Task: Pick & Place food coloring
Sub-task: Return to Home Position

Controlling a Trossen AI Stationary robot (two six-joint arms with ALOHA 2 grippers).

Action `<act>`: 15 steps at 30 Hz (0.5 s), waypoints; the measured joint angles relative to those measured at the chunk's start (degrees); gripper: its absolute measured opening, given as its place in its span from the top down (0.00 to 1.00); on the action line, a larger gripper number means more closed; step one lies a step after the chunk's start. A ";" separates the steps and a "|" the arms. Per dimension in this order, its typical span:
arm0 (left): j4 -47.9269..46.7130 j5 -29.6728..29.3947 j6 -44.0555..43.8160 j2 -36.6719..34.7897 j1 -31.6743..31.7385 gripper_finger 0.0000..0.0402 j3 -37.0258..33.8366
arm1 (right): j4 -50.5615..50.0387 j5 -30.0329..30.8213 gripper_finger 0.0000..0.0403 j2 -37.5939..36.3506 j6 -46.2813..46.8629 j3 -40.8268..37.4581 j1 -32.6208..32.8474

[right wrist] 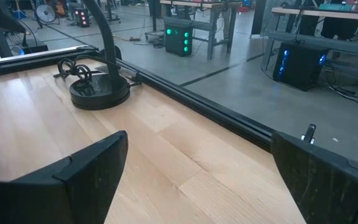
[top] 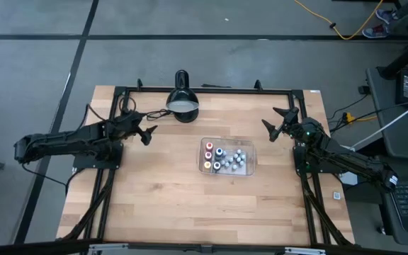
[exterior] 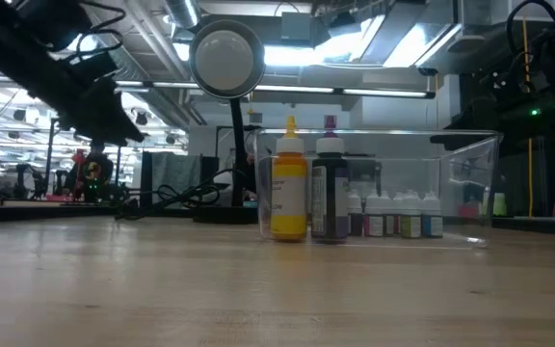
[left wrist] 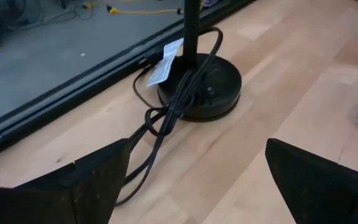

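Note:
The food coloring bottles (top: pixel 225 157) stand inside a clear rectangular tray (top: pixel 249 170) at the table's middle. In the low view a tall yellow bottle (exterior: pixel 289 188) and a dark one (exterior: pixel 330 193) stand at the tray's left, with several tiny bottles (exterior: pixel 393 224) beside them. My left gripper (top: pixel 147 134) hovers open to the left of the tray, near the lamp; its wrist view shows nothing between the fingers (left wrist: pixel 92 180). My right gripper (top: pixel 271 120) hovers open to the right of the tray, toward the far edge, also with nothing in it.
A black desk lamp (top: pixel 183 103) stands at the far middle; its round base (left wrist: pixel 201 87) and coiled cord (left wrist: pixel 166 118) lie just ahead of my left gripper. A black frame rail (top: pixel 204 90) runs along the table's far edge. Bare wood lies in front of the tray.

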 joint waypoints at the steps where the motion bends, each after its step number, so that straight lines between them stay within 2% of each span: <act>1: 0.28 0.00 0.99 -1.17 0.18 0.08 -0.97 | -0.02 0.00 0.02 0.01 0.00 0.01 0.00; 6: 2.02 0.90 2.33 -7.22 0.20 0.08 -5.03 | 0.00 0.00 0.02 0.00 0.00 0.02 0.02; 11: 4.15 7.23 2.97 -13.06 0.18 0.08 -8.00 | -0.02 0.00 0.02 0.01 0.00 0.02 0.00; 15: 5.64 8.90 6.13 -17.39 0.18 0.08 -9.68 | -0.01 0.00 0.02 0.00 0.07 0.00 0.01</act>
